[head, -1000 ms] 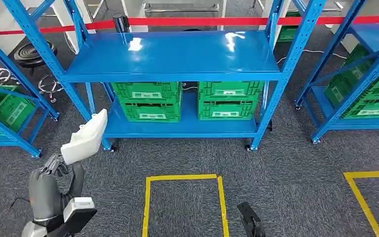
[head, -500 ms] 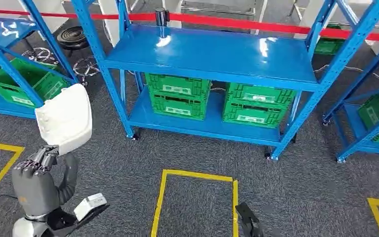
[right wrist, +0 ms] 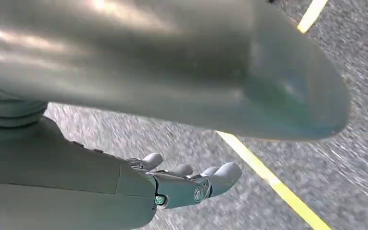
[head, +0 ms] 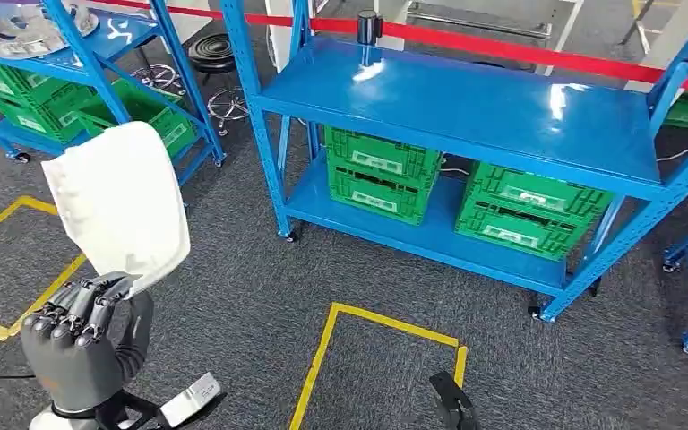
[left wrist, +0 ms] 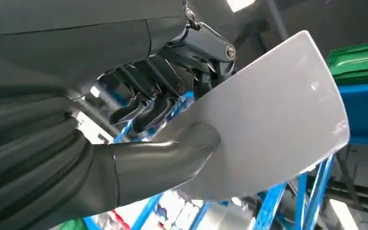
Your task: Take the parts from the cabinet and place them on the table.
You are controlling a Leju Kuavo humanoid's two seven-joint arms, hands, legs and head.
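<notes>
Gripping white part (head: pixel 118 206), left hand (head: pixel 79 339).

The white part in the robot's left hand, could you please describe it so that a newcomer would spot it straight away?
Start at the big blue rack with green crates on its lower shelf, then look to its left, over the grey carpet. There the left hand holds up the white part by its lower edge. It is a smooth, curved white shell, the one pale thing among blue and green.

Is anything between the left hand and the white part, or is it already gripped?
Nothing stands between them: the left hand already grips the white part by its lower edge, thumb on one face and fingers on the other.
</notes>
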